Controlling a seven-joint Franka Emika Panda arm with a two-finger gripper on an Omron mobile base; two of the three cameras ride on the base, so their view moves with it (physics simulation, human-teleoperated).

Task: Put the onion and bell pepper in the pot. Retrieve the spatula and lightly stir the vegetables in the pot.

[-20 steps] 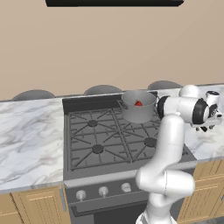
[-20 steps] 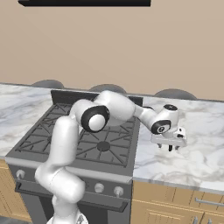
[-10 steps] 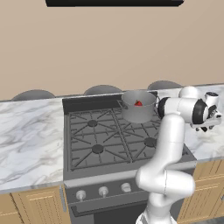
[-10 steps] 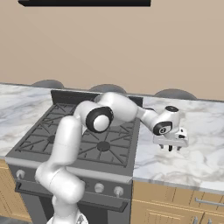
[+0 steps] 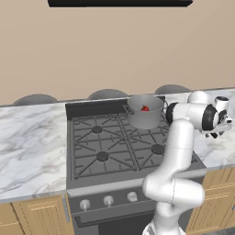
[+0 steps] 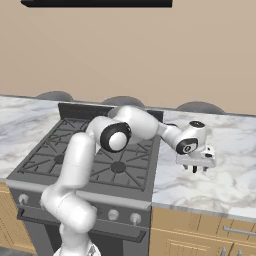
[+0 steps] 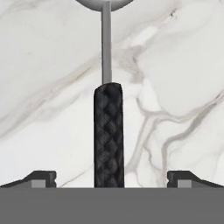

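The grey metal pot [image 5: 146, 112] stands on the stove's back right burner, with the red bell pepper [image 5: 145, 109] inside it. No onion is visible. On the marble to the right of the stove lies the spatula [image 7: 108, 131], which has a black textured handle and a thin grey shaft running to a rounded grey head. My gripper [image 7: 111, 179] points down over the handle's near end. It is open, with one fingertip [image 7: 43, 177] on each side of the handle and well apart from it. From the base views the gripper [image 5: 215, 133] [image 6: 199, 169] hangs just above the right counter.
The black gas stove [image 5: 114, 147] has several grated burners and front knobs. Marble counter [image 5: 27, 147] [image 6: 225, 175] lies on both sides of it. Rounded grey shapes [image 5: 34, 98] rise behind the counter's back edge. A dark hood [image 5: 119, 2] hangs above.
The hand has shifted slightly to the right and lower over the right counter. Its fingers stay open and the pot has not moved.
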